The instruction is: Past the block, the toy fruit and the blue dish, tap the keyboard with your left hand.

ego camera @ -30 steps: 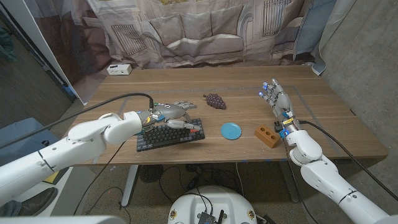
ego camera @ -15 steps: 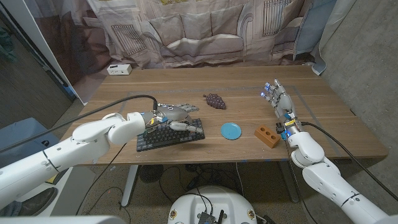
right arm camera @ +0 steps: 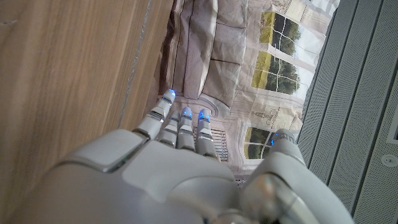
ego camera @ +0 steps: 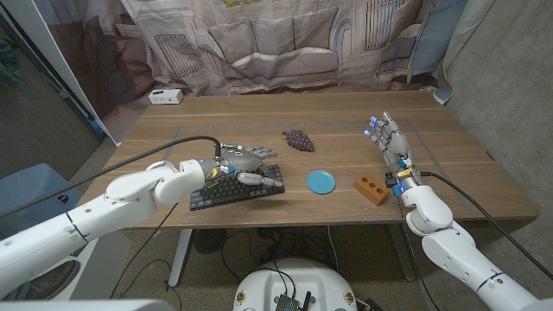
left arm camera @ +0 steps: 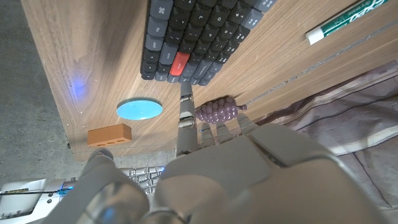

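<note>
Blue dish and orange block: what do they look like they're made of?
Blue dish: probably plastic, smooth with an even colour and a faint sheen; glazed ceramic is possible. Orange block: looks like matte painted wood or dense foam, with flat faces, sharp edges and holes in its top; I cannot tell which.

Even indoor light, soft shadows, wrist views perhaps blurred up close, blue glow on wood

A printed sofa backdrop (ego camera: pixel 276 43) (draped fabric) hangs behind the wooden table (ego camera: pixel 259 117)

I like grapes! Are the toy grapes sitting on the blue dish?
No, the toy grapes lie on the bare table, apart from the blue dish.
</note>
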